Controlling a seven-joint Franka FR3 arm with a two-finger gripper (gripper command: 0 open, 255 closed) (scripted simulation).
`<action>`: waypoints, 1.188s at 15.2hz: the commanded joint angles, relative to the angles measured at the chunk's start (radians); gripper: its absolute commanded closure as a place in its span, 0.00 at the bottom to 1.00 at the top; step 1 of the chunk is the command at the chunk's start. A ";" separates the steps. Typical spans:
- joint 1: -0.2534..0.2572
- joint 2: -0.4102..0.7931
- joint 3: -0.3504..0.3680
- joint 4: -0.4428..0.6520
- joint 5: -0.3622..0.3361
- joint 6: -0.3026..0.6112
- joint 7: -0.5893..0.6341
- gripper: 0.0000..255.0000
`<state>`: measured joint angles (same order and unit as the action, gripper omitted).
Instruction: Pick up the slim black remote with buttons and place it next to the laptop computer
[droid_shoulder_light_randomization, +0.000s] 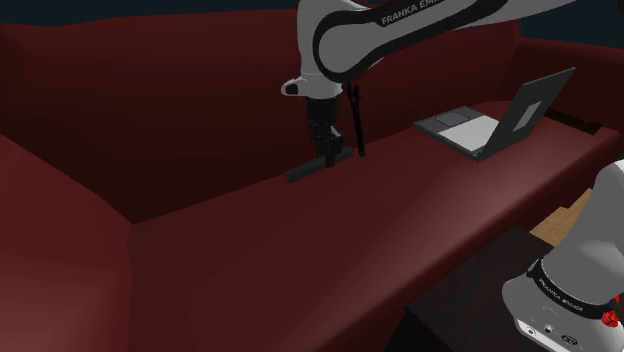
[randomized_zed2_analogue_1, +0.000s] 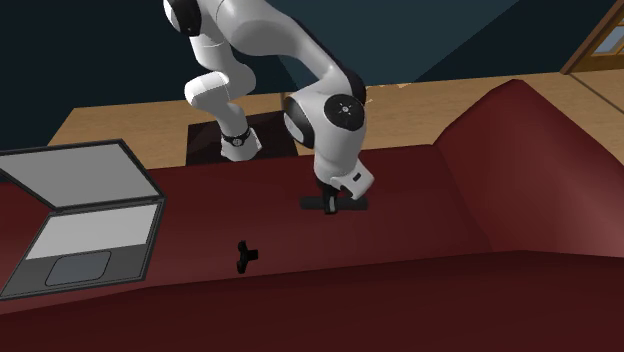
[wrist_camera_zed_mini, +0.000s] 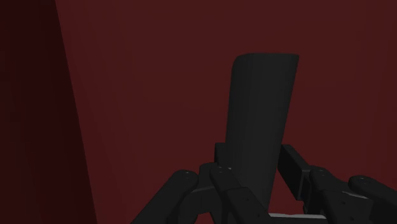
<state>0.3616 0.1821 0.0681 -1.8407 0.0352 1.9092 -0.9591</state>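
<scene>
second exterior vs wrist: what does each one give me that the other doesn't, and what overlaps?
Second exterior: the open laptop on the sofa, the wood floor, the arm's stand. Wrist: the fingers clasping the remote by its long sides. Both: remote held in the gripper, red sofa behind it.
</scene>
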 joint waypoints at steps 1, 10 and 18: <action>-0.001 -0.008 -0.001 0.019 0.000 -0.027 -0.001 1.00; -0.002 -0.031 -0.001 0.110 0.001 -0.141 0.002 1.00; -0.002 -0.038 -0.001 0.209 0.001 -0.247 0.006 1.00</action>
<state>0.3606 0.1456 0.0683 -1.6447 0.0358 1.6768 -0.9518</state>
